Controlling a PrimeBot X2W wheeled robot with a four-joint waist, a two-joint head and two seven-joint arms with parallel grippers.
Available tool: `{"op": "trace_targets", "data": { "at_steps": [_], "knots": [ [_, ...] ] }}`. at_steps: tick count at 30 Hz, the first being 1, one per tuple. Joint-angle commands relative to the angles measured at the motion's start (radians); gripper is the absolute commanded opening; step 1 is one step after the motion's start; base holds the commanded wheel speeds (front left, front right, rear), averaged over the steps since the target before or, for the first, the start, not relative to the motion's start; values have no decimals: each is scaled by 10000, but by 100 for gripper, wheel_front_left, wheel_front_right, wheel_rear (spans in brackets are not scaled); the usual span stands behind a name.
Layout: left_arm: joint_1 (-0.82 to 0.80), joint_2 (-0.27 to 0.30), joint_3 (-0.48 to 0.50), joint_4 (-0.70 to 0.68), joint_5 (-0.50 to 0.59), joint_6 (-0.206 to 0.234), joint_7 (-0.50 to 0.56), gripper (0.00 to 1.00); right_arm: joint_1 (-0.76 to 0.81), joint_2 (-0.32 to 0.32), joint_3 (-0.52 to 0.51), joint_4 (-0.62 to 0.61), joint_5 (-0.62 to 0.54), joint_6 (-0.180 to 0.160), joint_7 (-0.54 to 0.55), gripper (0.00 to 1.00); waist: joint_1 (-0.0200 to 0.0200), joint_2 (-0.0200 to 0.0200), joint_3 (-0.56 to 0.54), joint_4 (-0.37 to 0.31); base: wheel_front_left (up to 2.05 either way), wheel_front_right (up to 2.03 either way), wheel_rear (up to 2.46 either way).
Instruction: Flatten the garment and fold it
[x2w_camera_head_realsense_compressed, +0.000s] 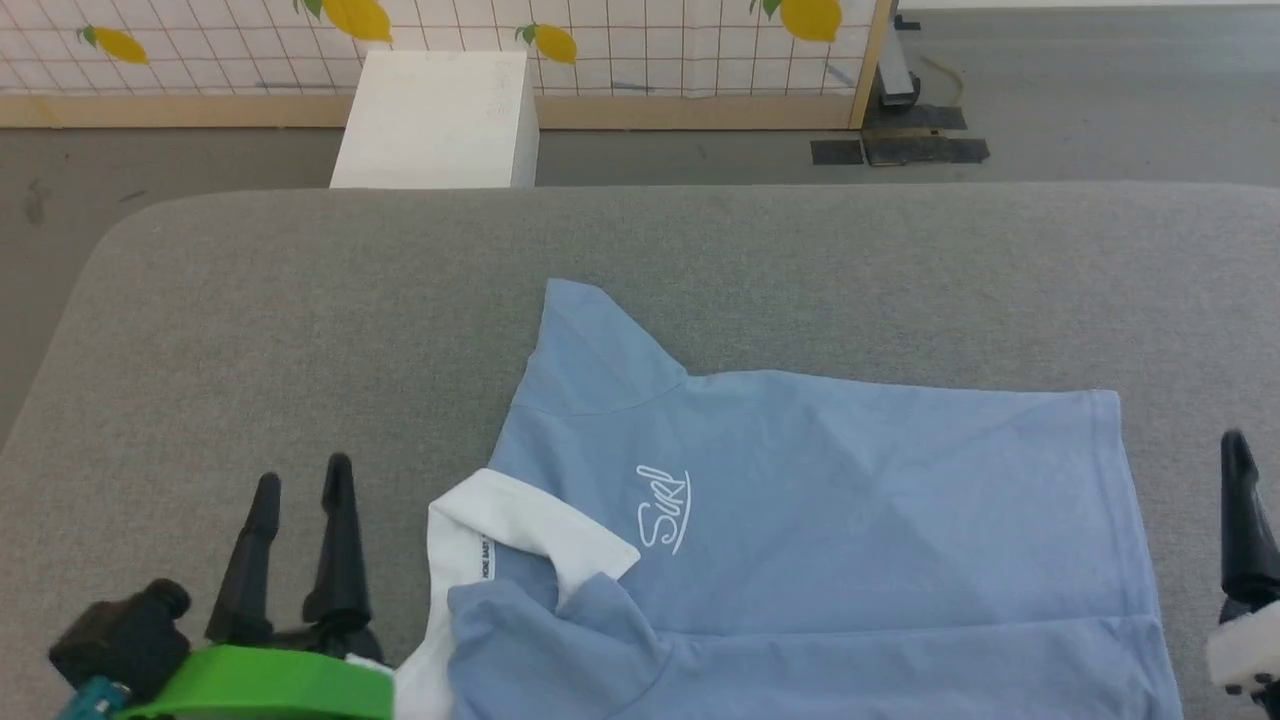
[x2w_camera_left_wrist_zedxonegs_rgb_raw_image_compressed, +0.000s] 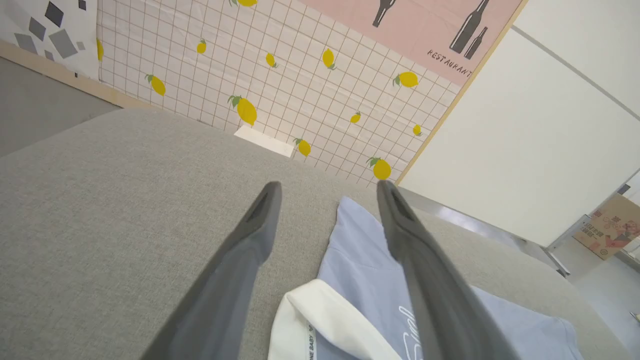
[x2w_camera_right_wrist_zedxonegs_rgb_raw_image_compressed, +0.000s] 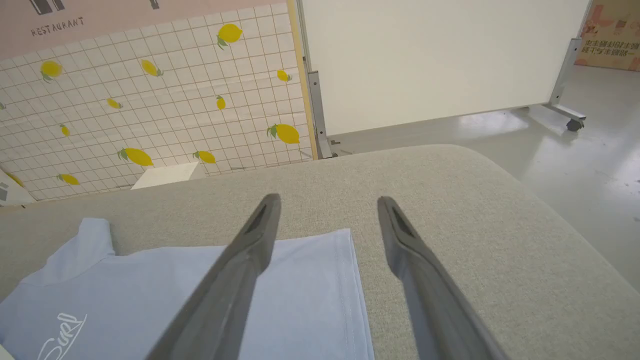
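Head view: garment lies crosswise, collar leftward; left gripper, right gripper both gape empty.

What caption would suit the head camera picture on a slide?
Light blue shirt spread on a grey padded table, white collar showing, left gripper open beside the collar.

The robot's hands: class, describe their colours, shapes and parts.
Each hand has two long, dark, tapering fingers, slotted near the tips. The left hand sits on a black base with a green cover and a teal piece. The right hand has a white part at its base.
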Motion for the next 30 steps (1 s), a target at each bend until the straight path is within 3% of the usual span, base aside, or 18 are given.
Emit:
{"op": "trace_targets", "data": {
  "at_steps": [1,7,12,17,20,24,26,30],
  "knots": [
    [-158,-155,-151,224,227,-107,-536,100,-145,6,171,76,-250,-13,-651,100,0,0,80,65,0,0,0],
    [-210,-397,-987,1767,985,-186,-1888,100,120,6,884,1120,-1041,-13,-2506,100,0,0,121,123,0,0,0],
    [-394,-433,-1257,2435,1376,-177,-2114,100,247,6,1162,1899,-933,-13,-3059,100,0,0,149,134,0,0,0],
    [-1025,-110,-1259,2501,1663,-238,-1962,100,98,6,1260,2203,-872,-13,-3314,100,0,0,326,35,0,0,0],
    [-1769,245,-1331,2248,1756,-331,-1252,100,-61,6,1221,2224,-861,-13,-3380,100,0,0,594,8,0,0,0],
    [-3320,836,-1388,1979,1441,-775,138,100,-256,6,1142,2136,-832,-13,-3391,100,0,0,1208,22,0,0,0],
    [-4741,1436,-1569,2002,1373,-1001,1528,100,-473,6,1180,2128,-805,-13,-3390,100,0,0,1750,8,0,0,0],
    [-6767,1685,-1763,2402,738,-1167,3338,100,-818,6,1348,2175,-752,-13,-3457,100,0,0,2408,-80,0,0,0]
  ]
}}
